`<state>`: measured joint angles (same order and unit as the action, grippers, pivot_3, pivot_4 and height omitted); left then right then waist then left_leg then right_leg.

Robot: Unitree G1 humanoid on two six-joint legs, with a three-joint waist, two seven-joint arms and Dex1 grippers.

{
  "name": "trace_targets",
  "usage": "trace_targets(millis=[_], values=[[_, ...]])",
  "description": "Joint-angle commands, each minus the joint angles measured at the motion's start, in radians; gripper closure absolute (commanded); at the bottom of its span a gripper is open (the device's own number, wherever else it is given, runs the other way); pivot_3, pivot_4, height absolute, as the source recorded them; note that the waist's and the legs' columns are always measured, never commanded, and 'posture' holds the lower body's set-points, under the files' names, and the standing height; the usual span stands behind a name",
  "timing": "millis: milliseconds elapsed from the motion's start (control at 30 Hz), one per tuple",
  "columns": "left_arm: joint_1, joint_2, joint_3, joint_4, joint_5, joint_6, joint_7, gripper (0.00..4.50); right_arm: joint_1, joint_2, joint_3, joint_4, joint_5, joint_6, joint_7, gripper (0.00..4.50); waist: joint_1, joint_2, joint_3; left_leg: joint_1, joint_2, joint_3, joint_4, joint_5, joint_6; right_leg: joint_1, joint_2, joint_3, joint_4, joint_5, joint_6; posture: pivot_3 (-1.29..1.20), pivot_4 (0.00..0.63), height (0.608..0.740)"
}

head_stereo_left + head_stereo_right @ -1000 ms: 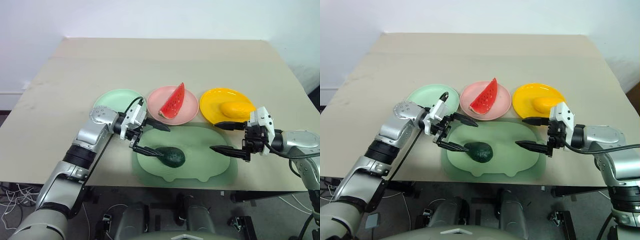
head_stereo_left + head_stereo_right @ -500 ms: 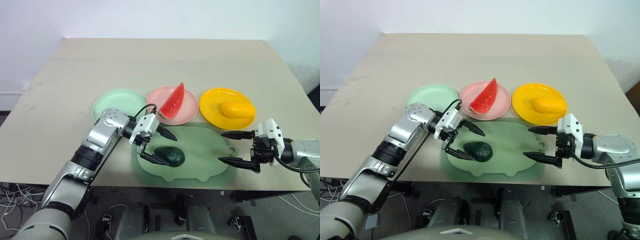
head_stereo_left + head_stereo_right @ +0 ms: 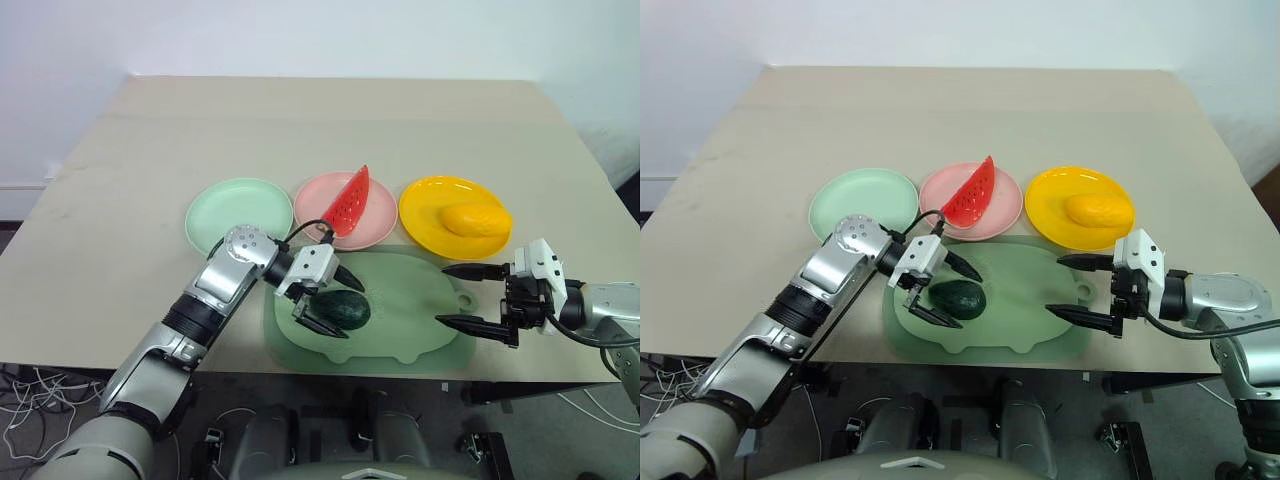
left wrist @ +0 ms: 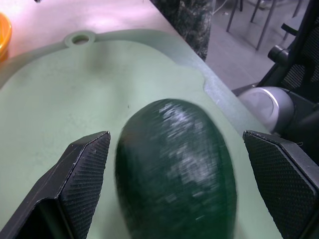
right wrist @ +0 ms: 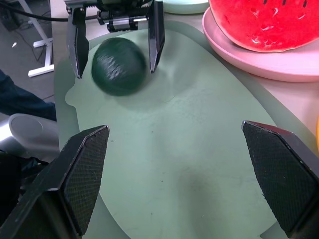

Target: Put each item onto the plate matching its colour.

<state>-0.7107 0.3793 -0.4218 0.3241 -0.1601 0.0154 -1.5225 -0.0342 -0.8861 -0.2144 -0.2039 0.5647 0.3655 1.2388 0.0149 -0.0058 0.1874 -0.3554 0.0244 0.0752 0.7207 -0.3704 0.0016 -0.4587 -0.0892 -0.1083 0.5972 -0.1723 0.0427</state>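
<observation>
**Left pincer straddling avocado on mat; two plates loaded, mint plate bare**

Containers: the pink plate (image 3: 345, 209) carries the watermelon wedge (image 3: 346, 201), standing on its rind edge, red flesh with dark seeds, just beyond the left gripper (image 3: 333, 302). The yellow plate (image 3: 432, 212) carries the mango (image 3: 474, 218), a smooth yellow-orange oval, just beyond the right gripper (image 3: 470, 297). The mint green plate (image 3: 226, 206) holds nothing and lies beyond the left forearm, to that gripper's outer side.

Task item: the avocado (image 3: 343, 309) lies on the pig-shaped green mat (image 3: 410, 300), between the left gripper's two black fingers (image 4: 87, 164). Its skin is dark green, glossy, with a pale sheen on top. The jaws stand wide apart, one finger on each side of the fruit; the left wrist view shows a gap on both sides, so no clamp is made.

Right gripper: jaws spread wide, holding nothing, poised over the mat's edge on the robot's right, well apart from the avocado, fingers pointing toward it.

Edges and room: the mat sits close to the near edge of the table (image 3: 300, 130), which runs just behind both grippers. Bare mat lies between the two grippers. The table beyond the plates is open
</observation>
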Motion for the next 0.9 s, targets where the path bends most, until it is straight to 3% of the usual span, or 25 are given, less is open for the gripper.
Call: trace_targets(millis=[33, 333, 433, 533, 900], values=[[-0.003, -0.006, -0.007, 0.01, 0.014, -0.029, -0.002, 0.03, -0.003, 0.0, -0.025, -0.034, 0.021, 0.001, -0.008, 0.0, 0.0, 0.0, 0.0, 0.0, 0.0, 0.0, 0.0, 0.0, 0.0, 0.0, 0.0, 0.0, 0.0, 0.0, 0.0, 0.0, 0.15, 0.736], [0.01, -0.014, -0.007, 0.029, 0.023, -0.057, 0.0, 0.03, -0.014, -0.002, -0.021, -0.03, 0.025, 0.011, -0.013, 0.0, 0.0, 0.0, 0.0, 0.0, 0.0, 0.0, 0.0, 0.0, 0.0, 0.0, 0.0, 0.0, 0.0, 0.0, 0.0, 0.0, 0.15, 0.736], [0.012, -0.019, -0.004, 0.033, 0.021, -0.06, 0.004, 0.57, -0.018, 0.002, -0.015, -0.033, 0.025, 0.015, -0.018, 0.0, 0.0, 0.0, 0.0, 0.0, 0.0, 0.0, 0.0, 0.0, 0.0, 0.0, 0.0, 0.0, 0.0, 0.0, 0.0, 0.0, 0.15, 0.736], [0.012, -0.019, -0.005, 0.036, 0.022, -0.064, 0.002, 1.41, -0.019, 0.006, -0.012, -0.029, 0.023, 0.013, -0.021, 0.0, 0.0, 0.0, 0.0, 0.0, 0.0, 0.0, 0.0, 0.0, 0.0, 0.0, 0.0, 0.0, 0.0, 0.0, 0.0, 0.0, 0.15, 0.736], [-0.014, -0.024, 0.035, 0.05, -0.007, -0.079, 0.022, 1.4, -0.019, 0.01, -0.012, -0.032, 0.028, 0.018, -0.025, 0.0, 0.0, 0.0, 0.0, 0.0, 0.0, 0.0, 0.0, 0.0, 0.0, 0.0, 0.0, 0.0, 0.0, 0.0, 0.0, 0.0, 0.15, 0.736]])
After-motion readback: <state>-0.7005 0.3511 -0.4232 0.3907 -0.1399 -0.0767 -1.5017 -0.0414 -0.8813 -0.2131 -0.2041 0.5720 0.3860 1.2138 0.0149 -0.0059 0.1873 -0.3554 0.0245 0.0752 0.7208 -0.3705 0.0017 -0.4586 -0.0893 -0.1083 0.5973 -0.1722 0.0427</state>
